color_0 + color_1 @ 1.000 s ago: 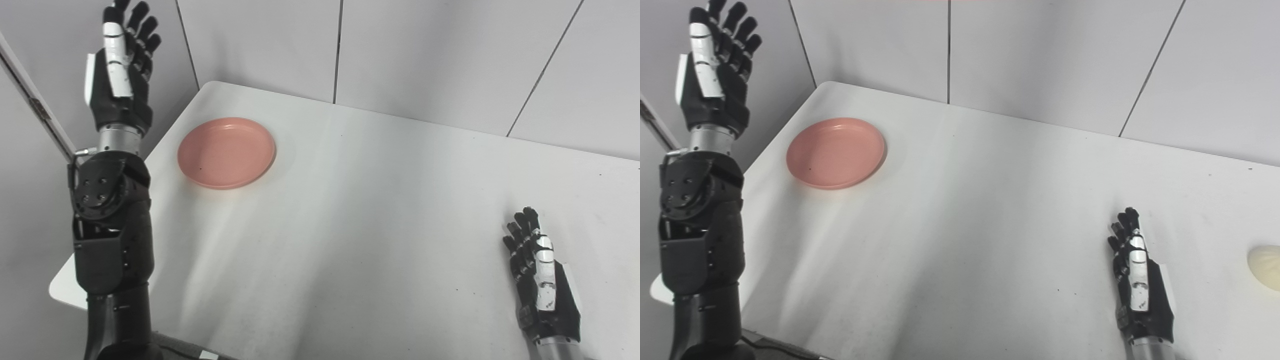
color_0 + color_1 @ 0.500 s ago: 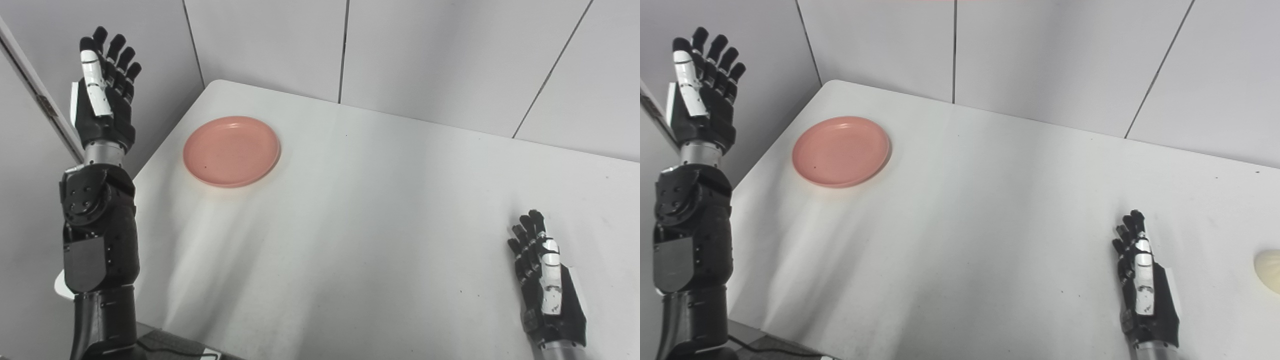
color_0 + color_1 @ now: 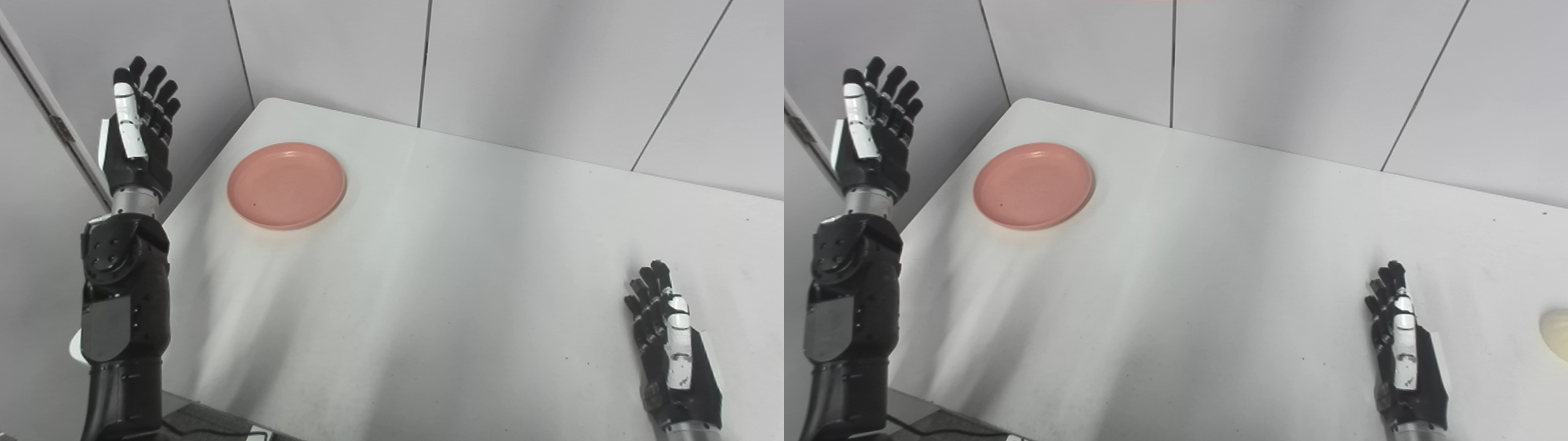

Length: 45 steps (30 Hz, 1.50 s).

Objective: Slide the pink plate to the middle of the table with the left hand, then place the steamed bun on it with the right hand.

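A pink plate [image 3: 286, 185] lies on the white table [image 3: 465, 257] near its far left corner. My left hand [image 3: 138, 141] is open and raised off the table's left edge, level with the plate and a hand's width to its left, holding nothing. My right hand [image 3: 670, 349] is open and held upright, thumb on top, over the table at the near right. A pale steamed bun [image 3: 1556, 326] shows only in the right eye view, at the right edge, to the right of my right hand.
Grey wall panels [image 3: 520, 67] stand close behind the table's far edge. A grey wall [image 3: 37, 153] runs along the left side beside my raised left arm.
My left hand has come down lower and sits farther from the camera. The whole picture has shifted a little, so the head has moved. The plate, bun and right hand stay put.
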Each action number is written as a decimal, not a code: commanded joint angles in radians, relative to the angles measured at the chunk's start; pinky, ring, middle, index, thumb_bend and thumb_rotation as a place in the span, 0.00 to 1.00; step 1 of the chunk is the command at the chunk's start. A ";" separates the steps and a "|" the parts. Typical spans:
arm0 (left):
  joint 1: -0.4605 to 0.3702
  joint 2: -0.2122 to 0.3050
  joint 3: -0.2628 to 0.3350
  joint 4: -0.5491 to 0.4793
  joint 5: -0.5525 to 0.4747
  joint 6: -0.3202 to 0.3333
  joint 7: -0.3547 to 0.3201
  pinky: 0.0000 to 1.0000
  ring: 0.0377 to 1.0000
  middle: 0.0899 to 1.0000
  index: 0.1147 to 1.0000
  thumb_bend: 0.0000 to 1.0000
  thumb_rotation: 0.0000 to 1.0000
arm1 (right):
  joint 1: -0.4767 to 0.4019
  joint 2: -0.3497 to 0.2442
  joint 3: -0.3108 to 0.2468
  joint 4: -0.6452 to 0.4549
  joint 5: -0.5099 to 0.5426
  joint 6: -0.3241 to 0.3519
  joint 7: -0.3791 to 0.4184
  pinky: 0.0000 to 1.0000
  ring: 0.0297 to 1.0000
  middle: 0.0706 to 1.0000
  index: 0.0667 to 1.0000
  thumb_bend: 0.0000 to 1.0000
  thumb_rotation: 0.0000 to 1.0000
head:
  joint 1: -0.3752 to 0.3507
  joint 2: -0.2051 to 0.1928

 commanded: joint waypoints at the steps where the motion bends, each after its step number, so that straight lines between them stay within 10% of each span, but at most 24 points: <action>1: -0.012 0.016 -0.008 -0.018 0.009 -0.010 0.009 0.96 0.94 0.94 0.94 0.56 1.00 | 0.003 -0.006 0.001 -0.023 -0.005 0.014 0.006 1.00 1.00 1.00 1.00 0.52 1.00 | -0.001 0.001; 45: -0.005 -0.049 -0.025 0.168 -0.001 -0.038 0.052 0.97 0.93 0.92 0.92 0.53 1.00 | 0.015 -0.007 -0.003 -0.056 -0.005 0.031 0.007 1.00 1.00 1.00 1.00 0.52 1.00 | -0.004 0.020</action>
